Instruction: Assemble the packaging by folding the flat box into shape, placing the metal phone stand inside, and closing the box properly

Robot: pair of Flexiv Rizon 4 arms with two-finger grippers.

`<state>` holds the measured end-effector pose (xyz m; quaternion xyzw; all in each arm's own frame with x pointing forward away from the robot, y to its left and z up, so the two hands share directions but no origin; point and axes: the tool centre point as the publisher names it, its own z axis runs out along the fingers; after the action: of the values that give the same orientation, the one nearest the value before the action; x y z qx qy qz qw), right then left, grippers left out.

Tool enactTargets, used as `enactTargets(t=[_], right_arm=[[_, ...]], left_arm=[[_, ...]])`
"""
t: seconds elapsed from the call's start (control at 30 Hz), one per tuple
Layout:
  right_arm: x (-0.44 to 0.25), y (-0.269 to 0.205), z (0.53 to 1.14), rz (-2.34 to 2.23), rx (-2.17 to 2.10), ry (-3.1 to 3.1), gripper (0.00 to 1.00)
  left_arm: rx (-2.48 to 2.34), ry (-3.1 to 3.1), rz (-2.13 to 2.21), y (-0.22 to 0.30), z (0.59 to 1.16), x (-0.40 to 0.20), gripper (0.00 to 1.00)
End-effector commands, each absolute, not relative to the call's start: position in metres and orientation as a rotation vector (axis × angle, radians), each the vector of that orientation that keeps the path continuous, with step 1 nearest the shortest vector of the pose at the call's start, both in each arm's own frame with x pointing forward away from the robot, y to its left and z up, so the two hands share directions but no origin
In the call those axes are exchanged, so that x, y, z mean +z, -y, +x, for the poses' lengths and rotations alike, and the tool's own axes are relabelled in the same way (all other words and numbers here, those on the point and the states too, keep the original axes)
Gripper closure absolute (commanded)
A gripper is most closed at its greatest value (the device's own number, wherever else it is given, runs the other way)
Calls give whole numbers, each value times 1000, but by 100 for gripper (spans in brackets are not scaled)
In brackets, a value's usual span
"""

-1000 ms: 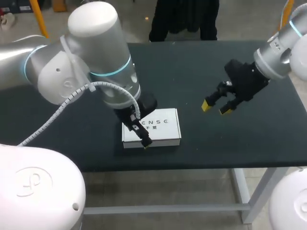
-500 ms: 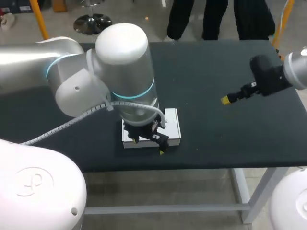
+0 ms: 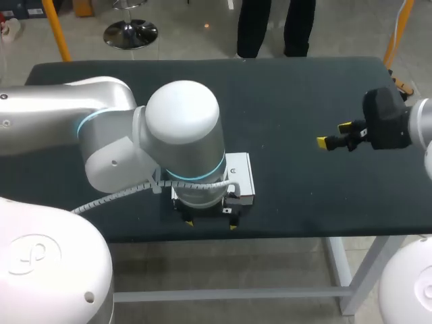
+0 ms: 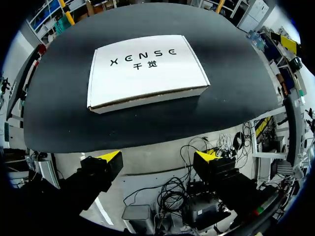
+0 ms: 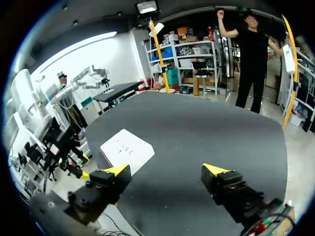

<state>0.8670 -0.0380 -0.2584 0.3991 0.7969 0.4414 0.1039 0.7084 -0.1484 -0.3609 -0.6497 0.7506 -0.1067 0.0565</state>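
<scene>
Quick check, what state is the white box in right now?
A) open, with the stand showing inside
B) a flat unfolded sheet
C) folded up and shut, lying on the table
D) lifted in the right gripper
C: in the left wrist view the box lies with its lid down on the table, ahead of the open left gripper, which does not touch it.
</scene>
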Motion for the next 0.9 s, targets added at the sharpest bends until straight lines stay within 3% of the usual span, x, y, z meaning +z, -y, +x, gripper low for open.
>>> enactTargets(t=[0.03, 0.9], right_arm=[[-262, 37, 865, 1162, 1345, -2301, 0], [-276, 73, 875, 769, 1436, -2138, 0]], left_arm=[[-325, -2293, -1986, 155, 718, -383, 0], [-205, -2222, -2102, 161, 772, -400, 0]])
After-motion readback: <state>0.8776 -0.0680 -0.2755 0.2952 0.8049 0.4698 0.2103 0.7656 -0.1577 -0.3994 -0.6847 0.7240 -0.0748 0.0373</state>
